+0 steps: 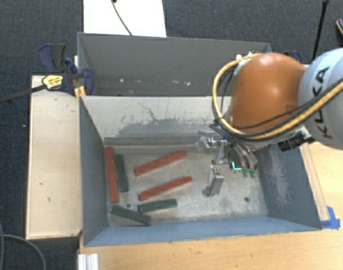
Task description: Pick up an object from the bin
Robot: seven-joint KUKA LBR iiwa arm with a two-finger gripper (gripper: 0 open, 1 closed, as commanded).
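- Orange cover (264, 91), domed, on the arm's wrist, uppermost above the right half of the bin; yellow and black cables (219, 103) looped round its left side and trailing off to the right.
- Arm (332, 94), pale grey with dark lettering, entering from the right edge.
- End effector (212, 185), metal, hanging below the orange cover, low over bare floor right of the bin's centre; open or closed: cannot tell.
- Bin (177, 117), grey metal, rectangular, with sloping inner walls and a scuffed floor.
- Lower red stick (165, 188), long and flat, lying slantwise at mid-floor, right end raised toward the back; nearest item to the end effector, its right end just left of it, apart and not touching.
- Upper red stick (160, 163), same kind, roughly parallel to the lower one, farther back, well apart from the end effector.
- Left red stick (111, 174), lying lengthwise along the foot of the left wall.
- Left green stick (121, 174), dark, shorter, just beside the left red stick on its right, parallel to it.
- Front green stick (157, 206), dark, near the front wall, just below the lower red stick.
- Corner green stick (130, 215), dark, in the front-left corner, right end meeting the front green stick's left end; contact not clear.
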